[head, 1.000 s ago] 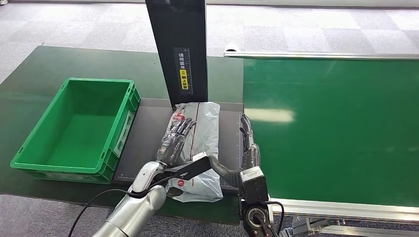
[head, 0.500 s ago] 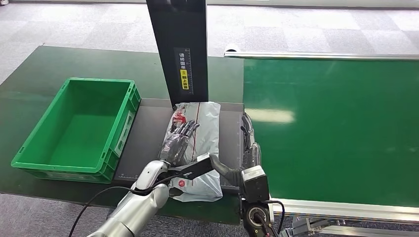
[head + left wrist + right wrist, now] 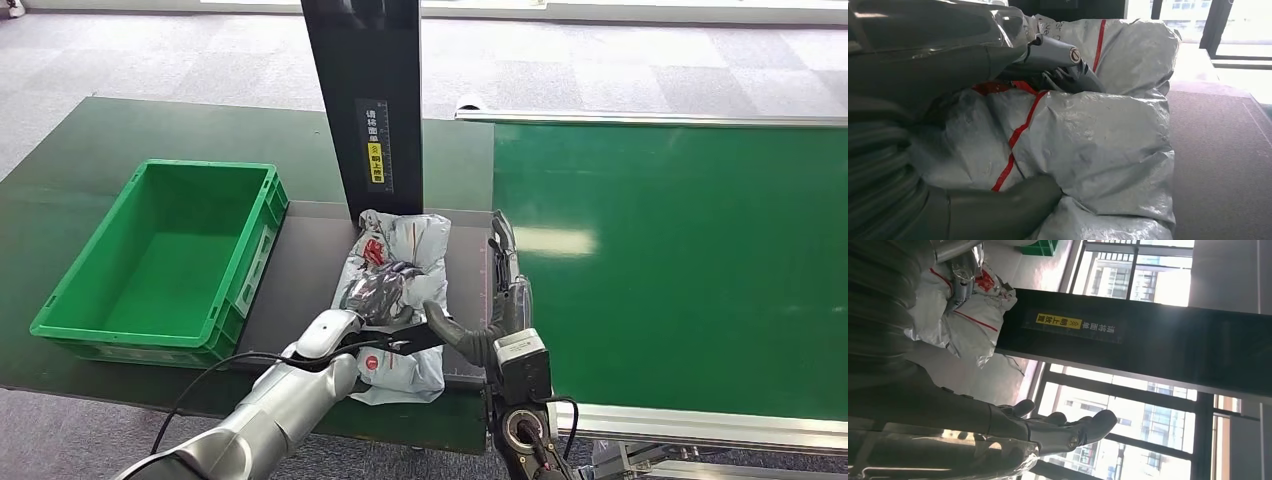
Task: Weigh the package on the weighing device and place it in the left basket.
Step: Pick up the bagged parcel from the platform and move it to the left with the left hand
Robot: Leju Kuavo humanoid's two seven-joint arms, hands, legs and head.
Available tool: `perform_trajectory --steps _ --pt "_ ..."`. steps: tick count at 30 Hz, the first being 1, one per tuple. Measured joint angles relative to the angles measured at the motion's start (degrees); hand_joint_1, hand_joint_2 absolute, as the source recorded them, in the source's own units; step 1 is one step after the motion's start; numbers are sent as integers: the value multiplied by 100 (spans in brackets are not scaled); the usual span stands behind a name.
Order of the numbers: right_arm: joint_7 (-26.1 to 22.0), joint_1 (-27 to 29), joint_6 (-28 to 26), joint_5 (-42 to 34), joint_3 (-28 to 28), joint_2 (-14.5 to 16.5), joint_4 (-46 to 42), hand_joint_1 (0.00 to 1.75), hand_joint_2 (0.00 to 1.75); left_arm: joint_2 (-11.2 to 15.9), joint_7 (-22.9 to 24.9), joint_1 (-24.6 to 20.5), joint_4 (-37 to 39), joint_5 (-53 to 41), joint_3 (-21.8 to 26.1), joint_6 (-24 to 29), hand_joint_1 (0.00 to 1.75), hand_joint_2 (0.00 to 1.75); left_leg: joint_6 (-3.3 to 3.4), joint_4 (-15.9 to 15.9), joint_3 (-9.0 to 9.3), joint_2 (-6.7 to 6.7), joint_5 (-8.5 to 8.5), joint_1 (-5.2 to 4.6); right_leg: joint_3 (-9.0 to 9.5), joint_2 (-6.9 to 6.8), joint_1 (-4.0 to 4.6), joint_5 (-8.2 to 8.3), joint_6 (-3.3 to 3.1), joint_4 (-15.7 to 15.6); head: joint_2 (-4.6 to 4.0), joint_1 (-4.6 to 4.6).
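The package (image 3: 415, 250), a grey plastic mailer bag with red stripes, lies crumpled on the dark weighing platform (image 3: 300, 270) at the foot of the black post (image 3: 365, 100). My left hand (image 3: 375, 295) grips it from above, with fingers (image 3: 1058, 55) curled over the top and the thumb (image 3: 998, 210) pressed into the near side of the package (image 3: 1098, 135). My right hand (image 3: 505, 280) stands open with straight fingers at the platform's right edge, holding nothing. In the right wrist view the right hand (image 3: 1058, 430) is apart from the package (image 3: 963, 305). The green basket (image 3: 258, 250) sits left of the platform.
A wide green conveyor belt (image 3: 680, 270) with a metal rail runs along the right. The dark green table (image 3: 120, 130) carries the basket and the platform. Black cables hang from both arms near the table's front edge.
My left hand's fingers have gone from lying flat on the package to curling in on it, and the bag has bunched up. The right hand stays at the platform's edge.
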Motion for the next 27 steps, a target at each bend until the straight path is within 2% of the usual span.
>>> perform_trajectory --steps 6,11,13,17,20,23,27 --pt "4 39 -15 45 -23 -38 -13 0 175 -55 -399 118 -31 266 99 336 175 175 0 1 -2 0 -1 0 -5 0 0 -1 1 0 0 -1" --pt "9 157 -105 127 -105 -84 -101 0 175 -25 -802 509 -600 708 182 638 175 175 0 1 -20 1 -2 0 -24 1 0 -1 1 0 0 0" --pt "4 248 -206 161 -158 -108 -175 0 175 59 -984 835 -1312 1047 227 860 175 175 0 1 -30 4 -2 0 -35 3 1 -1 1 0 0 -1" --pt "-59 534 -509 222 -345 -177 -362 0 175 424 -1220 1500 -3784 1763 413 1519 175 175 -1 1 -56 4 -1 2 -61 3 3 -1 0 1 0 -2" --pt "-103 678 -564 252 -438 -212 -449 0 175 637 -1180 1766 -5187 1844 537 1545 175 175 -1 0 -61 4 -1 2 -65 3 4 -3 -1 1 0 -3" --pt "-117 731 -574 268 -484 -220 -499 0 175 731 -1235 1975 -5928 1844 580 1560 175 175 -1 -1 -63 4 -1 2 -66 3 3 -4 0 1 0 0" --pt "-120 765 -586 272 -511 -221 -543 0 175 800 -1293 2111 -6425 1844 616 1599 175 175 0 0 -63 4 -1 0 -64 2 0 -2 1 0 0 -1"
